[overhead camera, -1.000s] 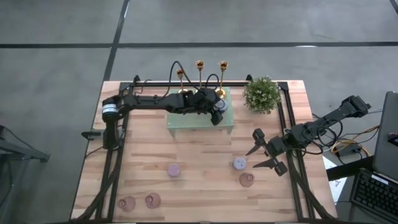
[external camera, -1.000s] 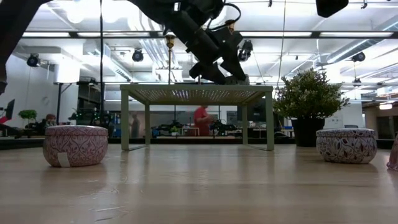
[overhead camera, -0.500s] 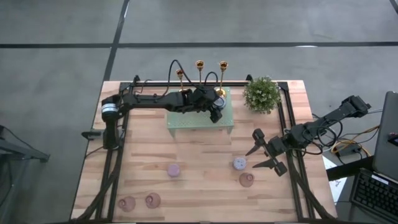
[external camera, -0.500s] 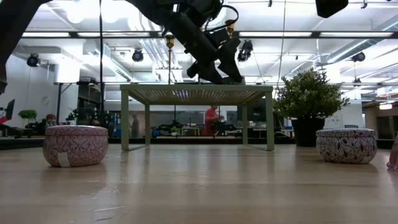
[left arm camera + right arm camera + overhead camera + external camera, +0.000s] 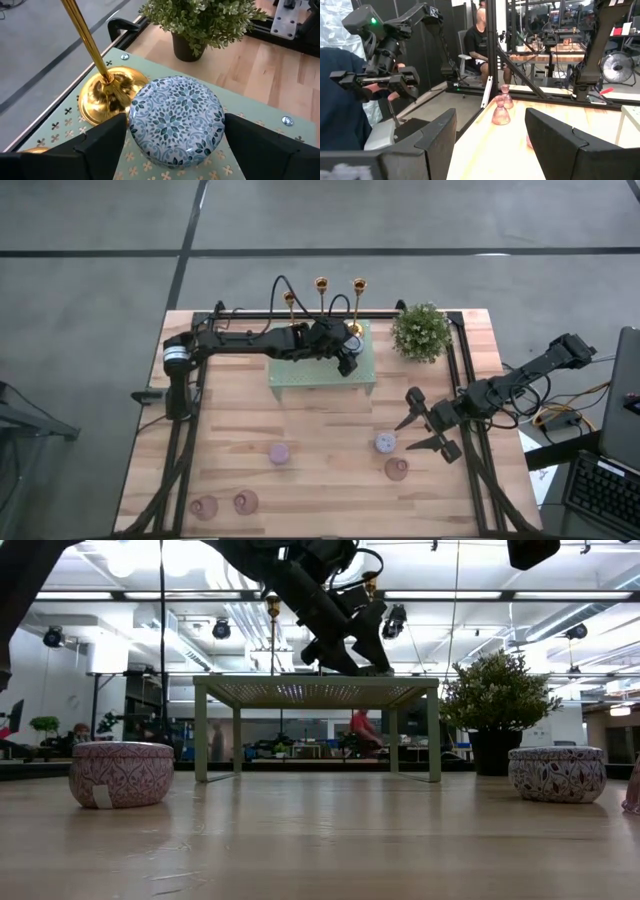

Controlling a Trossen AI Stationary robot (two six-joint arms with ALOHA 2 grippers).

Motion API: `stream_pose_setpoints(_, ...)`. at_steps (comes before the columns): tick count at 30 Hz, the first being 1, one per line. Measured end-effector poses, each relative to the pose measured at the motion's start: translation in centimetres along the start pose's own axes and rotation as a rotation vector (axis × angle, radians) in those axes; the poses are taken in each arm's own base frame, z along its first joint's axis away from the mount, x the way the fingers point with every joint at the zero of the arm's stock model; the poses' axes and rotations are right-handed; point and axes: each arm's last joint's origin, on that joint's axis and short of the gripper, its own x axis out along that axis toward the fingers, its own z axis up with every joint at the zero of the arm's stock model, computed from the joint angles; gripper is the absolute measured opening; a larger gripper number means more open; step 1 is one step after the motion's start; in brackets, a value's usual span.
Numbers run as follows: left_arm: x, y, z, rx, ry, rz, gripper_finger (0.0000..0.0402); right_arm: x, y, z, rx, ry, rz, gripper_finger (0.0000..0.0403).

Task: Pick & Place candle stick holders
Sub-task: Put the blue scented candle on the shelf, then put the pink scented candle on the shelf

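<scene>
Three gold candlesticks (image 5: 321,300) stand along the far edge of the pale green perforated stand (image 5: 300,375). My left gripper (image 5: 345,352) is over the stand and shut on a pale blue patterned round holder (image 5: 175,122), next to one candlestick's round base (image 5: 107,97). Other pastel holders lie on the table: lilac (image 5: 279,453), pale blue (image 5: 385,443), pink (image 5: 397,469), and two pink (image 5: 225,504) at the near left. My right gripper (image 5: 425,432) is open and empty at the table's right, beside the pale blue one. My left gripper holds the pale blue holder by its round side wall (image 5: 131,131), pinched between the two fingers, one on each side. The fingers slant down from the table's left. The holder sits upright, lid up, with its base at the stand's top (image 5: 150,167).
A bushy potted plant (image 5: 420,330) stands at the far right, close to the stand. The low view shows two holders (image 5: 122,775) (image 5: 557,773) on the table. People sit or stand beyond the table (image 5: 482,35).
My left gripper has gone a little toward the table's far edge and slightly down over the stand, carrying the pale blue holder closer to the candlesticks. A person walks across the room behind the table.
</scene>
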Motion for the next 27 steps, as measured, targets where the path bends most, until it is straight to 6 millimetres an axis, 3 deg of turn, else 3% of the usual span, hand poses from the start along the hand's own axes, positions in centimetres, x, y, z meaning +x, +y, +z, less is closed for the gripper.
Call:
stream_pose_setpoints(4,-0.2,0.0,0.1,0.007,0.007,-0.007,0.0336,0.0,0.0,-0.1,0.003,0.002,0.001,0.0228)
stream_pose_setpoints(7,-1.5,0.0,0.4,0.038,0.038,-0.029,0.0335,0.0,0.0,-0.1,0.006,0.002,0.001,0.0228)
stream_pose_setpoints(11,-4.4,-0.4,0.5,0.078,0.108,-0.043,0.0335,0.0,0.0,0.0,0.007,0.001,0.001,0.0228)
stream_pose_setpoints(16,-8.3,-2.0,-1.0,0.158,0.254,-0.081,0.0336,0.0,0.0,-0.2,0.006,0.005,0.001,0.0228)
stream_pose_setpoints(23,-12.6,-6.3,-5.6,0.321,0.387,-0.202,0.0336,-0.1,0.0,-0.4,0.009,0.006,0.001,0.0228)
stream_pose_setpoints(27,-14.0,-8.3,-9.7,0.368,0.516,-0.239,0.0336,-0.1,0.0,-0.4,0.030,0.006,0.001,0.0228)
